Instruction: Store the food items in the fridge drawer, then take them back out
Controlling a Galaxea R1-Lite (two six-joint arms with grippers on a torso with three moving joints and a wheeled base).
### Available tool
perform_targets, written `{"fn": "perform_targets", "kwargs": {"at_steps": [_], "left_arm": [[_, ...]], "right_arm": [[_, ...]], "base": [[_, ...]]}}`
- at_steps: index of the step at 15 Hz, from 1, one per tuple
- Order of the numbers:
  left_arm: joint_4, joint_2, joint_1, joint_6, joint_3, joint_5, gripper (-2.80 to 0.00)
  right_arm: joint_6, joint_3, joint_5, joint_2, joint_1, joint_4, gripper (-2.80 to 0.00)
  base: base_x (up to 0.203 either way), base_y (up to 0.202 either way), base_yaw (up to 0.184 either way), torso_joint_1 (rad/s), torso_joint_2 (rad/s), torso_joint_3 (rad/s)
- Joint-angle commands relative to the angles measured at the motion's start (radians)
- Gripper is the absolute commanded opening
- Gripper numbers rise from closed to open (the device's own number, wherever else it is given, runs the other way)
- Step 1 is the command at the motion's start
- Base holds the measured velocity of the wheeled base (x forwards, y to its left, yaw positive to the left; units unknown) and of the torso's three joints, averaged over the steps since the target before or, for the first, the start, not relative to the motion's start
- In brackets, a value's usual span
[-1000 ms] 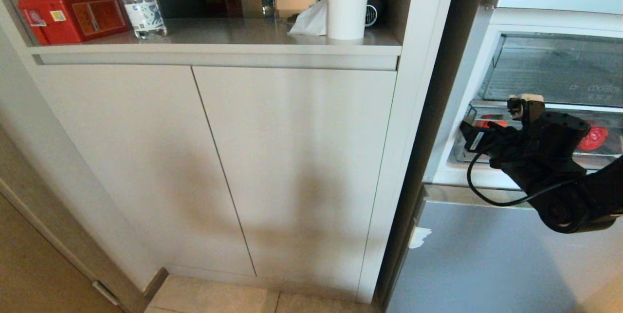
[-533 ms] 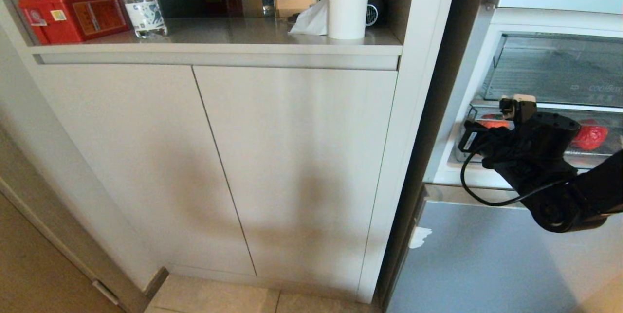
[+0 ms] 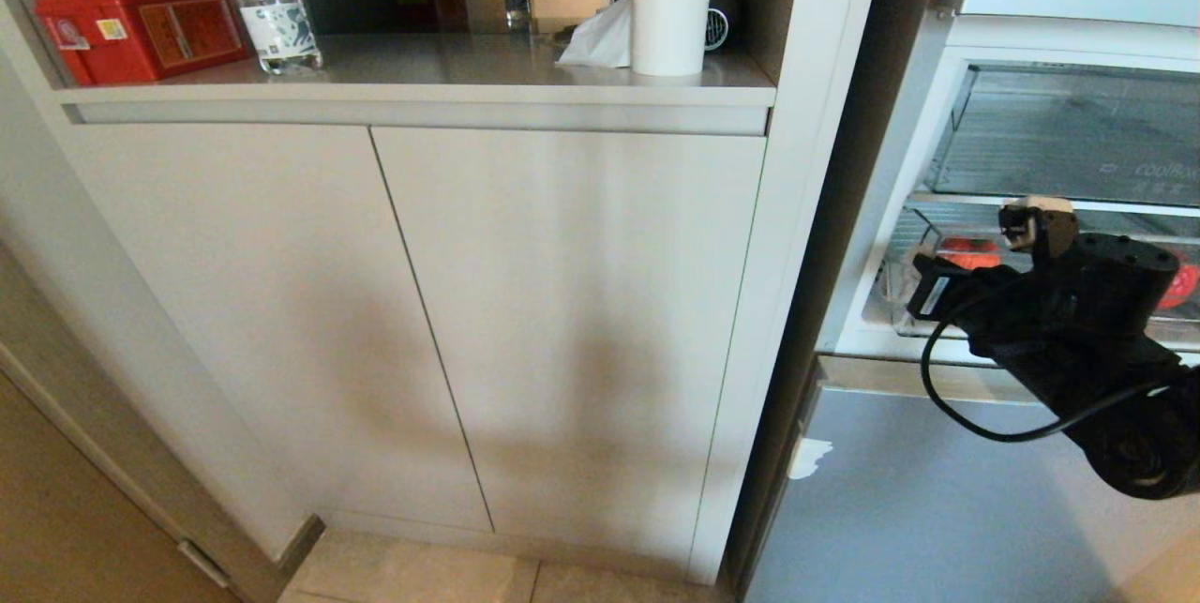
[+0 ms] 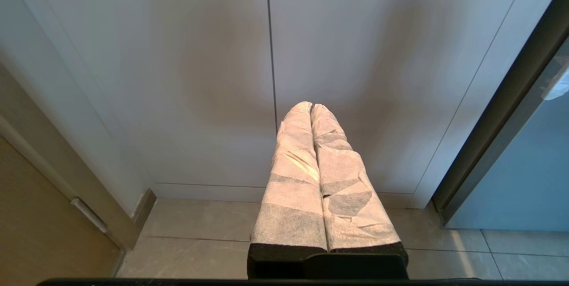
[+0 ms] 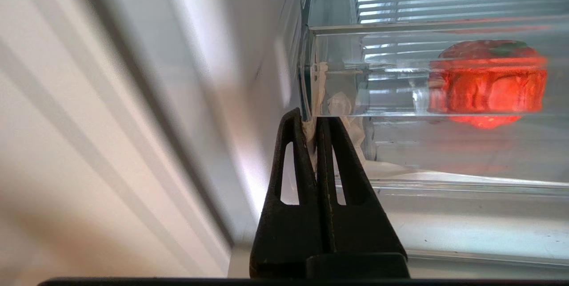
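only one bit of lettering i can make out: faint pale letters on the front of the deeper clear bin [image 3: 1078, 139] in the fridge, looks like "coolbox", last letters cut off. the red box [image 3: 141, 31] and the bottle's label [image 3: 274, 26] carry print, too small to read.

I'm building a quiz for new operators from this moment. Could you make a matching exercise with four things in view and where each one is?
Things:
1. red fruit
2. paper towel roll
3. right gripper
4. left gripper

Places:
A. on the counter above the white cabinet doors
B. at the fridge drawer's whitish front corner, fingers together
C. inside the clear fridge drawer
D. pointing at the cabinet doors, away from the fridge

Pairs: 1-C, 2-A, 3-B, 4-D
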State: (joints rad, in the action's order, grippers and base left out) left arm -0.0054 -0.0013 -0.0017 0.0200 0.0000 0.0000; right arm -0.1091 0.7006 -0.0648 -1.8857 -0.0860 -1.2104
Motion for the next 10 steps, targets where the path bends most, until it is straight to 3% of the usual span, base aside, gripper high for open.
{"fn": "perform_targets", "kwargs": {"at_steps": [1, 9, 10], "left_arm": [[-0.001, 0.0, 0.0, 0.0, 0.002, 0.0, -2.8], [-0.001, 0.0, 0.0, 0.0, 0.002, 0.0, -2.8], [-0.001, 0.0, 0.0, 0.0, 0.002, 0.0, -2.8]], "right_arm": [[-0.001, -0.119, -0.001, 0.127, -0.004, -0.008, -2.8], [-0.003, -0.413, -0.004, 0.398, -0.043, -0.003, -2.8], [-0.003, -0.43, -0.005, 0.415, -0.044, -0.002, 0.0]], "base": [[0.0, 0.0, 0.0, 0.0, 0.0, 0.0], [0.0, 0.0, 0.0, 0.0, 0.0, 0.0], [0.0, 0.0, 0.0, 0.0, 0.0, 0.0]]}}
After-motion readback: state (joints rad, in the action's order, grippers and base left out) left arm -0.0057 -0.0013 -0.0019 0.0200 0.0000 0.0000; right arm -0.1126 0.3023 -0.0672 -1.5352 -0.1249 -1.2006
